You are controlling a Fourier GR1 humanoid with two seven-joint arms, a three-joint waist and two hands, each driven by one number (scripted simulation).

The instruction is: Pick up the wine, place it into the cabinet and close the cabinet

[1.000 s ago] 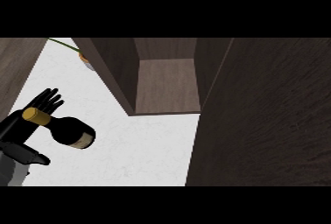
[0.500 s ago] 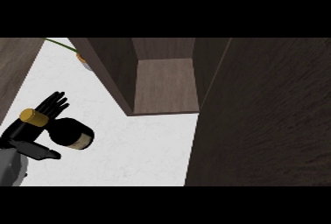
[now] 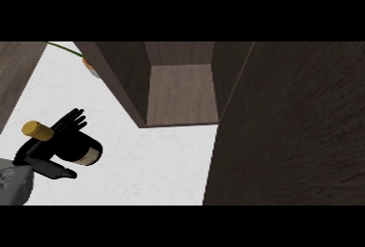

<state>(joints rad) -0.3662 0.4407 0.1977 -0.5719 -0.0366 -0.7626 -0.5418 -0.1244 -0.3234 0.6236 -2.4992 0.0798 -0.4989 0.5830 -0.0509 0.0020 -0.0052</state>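
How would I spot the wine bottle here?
Start at the open dark wooden cabinet at the top, then drop to the white counter at its lower left. There the black left hand is open at the wine bottle, the only dark thing with a gold cap.

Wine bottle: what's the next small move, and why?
Probably bring the left hand further onto the wine bottle and close the fingers round it. The left hand is still open beside it at lower left, apart from the cabinet's opening.

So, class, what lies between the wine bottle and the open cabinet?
Only bare white counter, as the head view shows, between wine bottle and cabinet.
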